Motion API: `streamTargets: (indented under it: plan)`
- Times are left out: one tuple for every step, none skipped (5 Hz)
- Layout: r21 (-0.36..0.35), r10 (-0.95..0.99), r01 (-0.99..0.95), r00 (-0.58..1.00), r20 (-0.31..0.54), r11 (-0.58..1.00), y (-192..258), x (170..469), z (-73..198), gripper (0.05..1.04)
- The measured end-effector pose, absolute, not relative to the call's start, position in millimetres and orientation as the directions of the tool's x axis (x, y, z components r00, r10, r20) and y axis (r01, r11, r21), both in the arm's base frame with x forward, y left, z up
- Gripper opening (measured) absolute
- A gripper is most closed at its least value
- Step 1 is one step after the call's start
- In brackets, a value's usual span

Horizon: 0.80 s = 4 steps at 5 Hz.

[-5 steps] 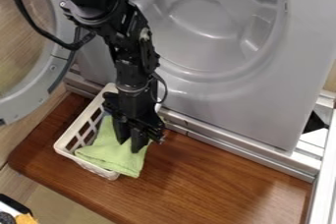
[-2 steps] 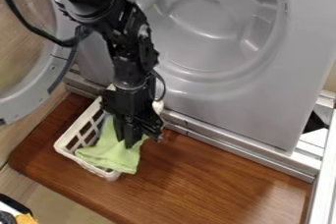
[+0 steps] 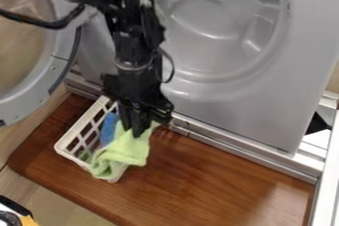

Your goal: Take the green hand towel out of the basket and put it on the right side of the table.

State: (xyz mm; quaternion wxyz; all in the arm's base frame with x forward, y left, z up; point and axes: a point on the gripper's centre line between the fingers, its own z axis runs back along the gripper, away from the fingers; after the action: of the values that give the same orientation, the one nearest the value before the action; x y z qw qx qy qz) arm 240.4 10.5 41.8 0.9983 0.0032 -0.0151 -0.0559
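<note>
Step in hand, as judged: removal of the green towel (image 3: 130, 146) from the basket (image 3: 67, 140). The fingers (image 3: 138, 128) are together, clamped on the towel's upper part above the basket. Its lower folds hang at the basket's near end and over its right rim. A blue cloth (image 3: 108, 128) lies inside the basket, beside the towel. Next move requires raising the towel clear of that rim, then carrying it to the desk (image 3: 212, 178) right of the basket. Risk noted: trailing folds may snag the basket.

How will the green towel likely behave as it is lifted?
The green towel looks floppy: it droops in loose folds below the gripper. Its lower end lies over the basket's rim, so it may drag there. Being thin cloth, it is probably light.
</note>
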Motion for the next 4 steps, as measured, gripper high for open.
streamTargets:
  plan:
    - [-0.077, -0.165, 0.170, 0.984, 0.061, 0.982, -19, 240, 46, 0.073]
    - [-0.133, -0.253, 0.259, 0.965, 0.062, 0.957, -58, 241, 35, 0.073]
    - [-0.132, -0.332, 0.336, 0.942, 0.050, 0.933, -91, 246, 18, 0.073]
    - [-0.099, -0.320, 0.319, 0.947, 0.011, 0.942, -93, 251, -6, 0.073]
